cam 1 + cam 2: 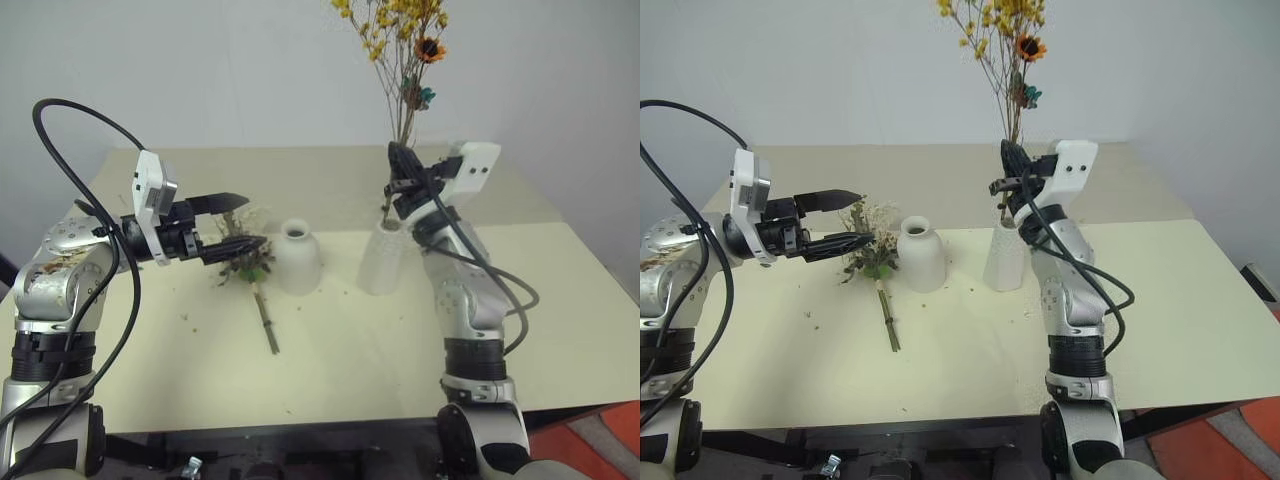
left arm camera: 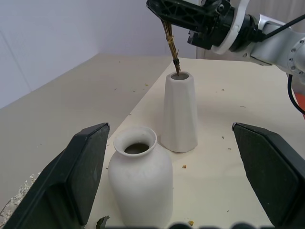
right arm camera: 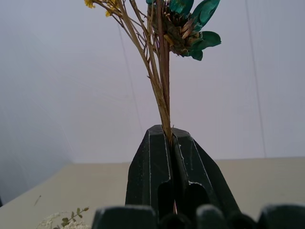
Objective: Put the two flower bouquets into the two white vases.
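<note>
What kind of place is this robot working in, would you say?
Probably a lab or test room rather than a home: a plain cream table against a bare white wall, set with two white vases and dried bouquets for the grippers.

Yellow bouquet (image 1: 400,40) tops beyond frame edge

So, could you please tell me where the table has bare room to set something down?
The front of the table and its right side are bare. The middle is crowded: cream bouquet, round vase, tall vase.
</note>
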Robot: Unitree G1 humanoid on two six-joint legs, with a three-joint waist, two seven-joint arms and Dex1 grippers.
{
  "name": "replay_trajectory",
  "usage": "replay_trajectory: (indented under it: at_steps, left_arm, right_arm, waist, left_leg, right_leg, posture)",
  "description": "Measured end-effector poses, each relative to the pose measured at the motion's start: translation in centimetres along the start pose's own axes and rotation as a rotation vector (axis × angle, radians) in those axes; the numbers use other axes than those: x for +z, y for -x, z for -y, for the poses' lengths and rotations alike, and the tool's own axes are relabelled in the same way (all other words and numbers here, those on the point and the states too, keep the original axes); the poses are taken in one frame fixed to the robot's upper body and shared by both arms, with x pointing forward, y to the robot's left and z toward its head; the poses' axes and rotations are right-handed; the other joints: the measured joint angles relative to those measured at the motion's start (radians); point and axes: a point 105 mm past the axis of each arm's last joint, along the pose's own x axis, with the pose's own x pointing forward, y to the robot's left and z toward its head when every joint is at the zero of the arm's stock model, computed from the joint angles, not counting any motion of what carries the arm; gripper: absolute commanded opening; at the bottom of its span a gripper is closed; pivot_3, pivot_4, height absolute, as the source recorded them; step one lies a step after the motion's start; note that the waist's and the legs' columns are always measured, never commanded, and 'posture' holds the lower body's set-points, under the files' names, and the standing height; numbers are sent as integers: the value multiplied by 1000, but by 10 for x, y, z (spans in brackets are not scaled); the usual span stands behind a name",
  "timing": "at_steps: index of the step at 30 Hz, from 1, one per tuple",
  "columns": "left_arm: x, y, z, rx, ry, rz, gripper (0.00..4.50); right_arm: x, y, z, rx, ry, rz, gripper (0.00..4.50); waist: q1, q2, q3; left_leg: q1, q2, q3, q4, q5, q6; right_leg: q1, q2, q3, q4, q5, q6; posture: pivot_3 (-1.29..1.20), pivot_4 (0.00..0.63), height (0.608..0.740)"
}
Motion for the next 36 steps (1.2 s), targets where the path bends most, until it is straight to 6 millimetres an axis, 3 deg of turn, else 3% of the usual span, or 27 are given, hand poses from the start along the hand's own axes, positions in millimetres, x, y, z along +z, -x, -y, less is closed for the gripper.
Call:
replay_trajectory:
  at_steps: [25,36]
  left_arm:
    - [-2,-1,1,-7,2,-7,4500]
    - [-2,-2,2,-16,3,-10,4500]
  right_arm:
    - [-4,5,10,-62,20,35,16]
    - [-26,14,22,-105,37,-3,16]
  waist:
    - [-1,0,0]
    - [-1,0,0]
  left_leg:
    - [0,0,0,0,0,0]
    - [0,0,0,0,0,0]
  right_leg:
    - [0,0,0,0,0,0]
    - [0,0,0,0,0,0]
  posture:
    - [0,150,740]
    - [0,150,740]
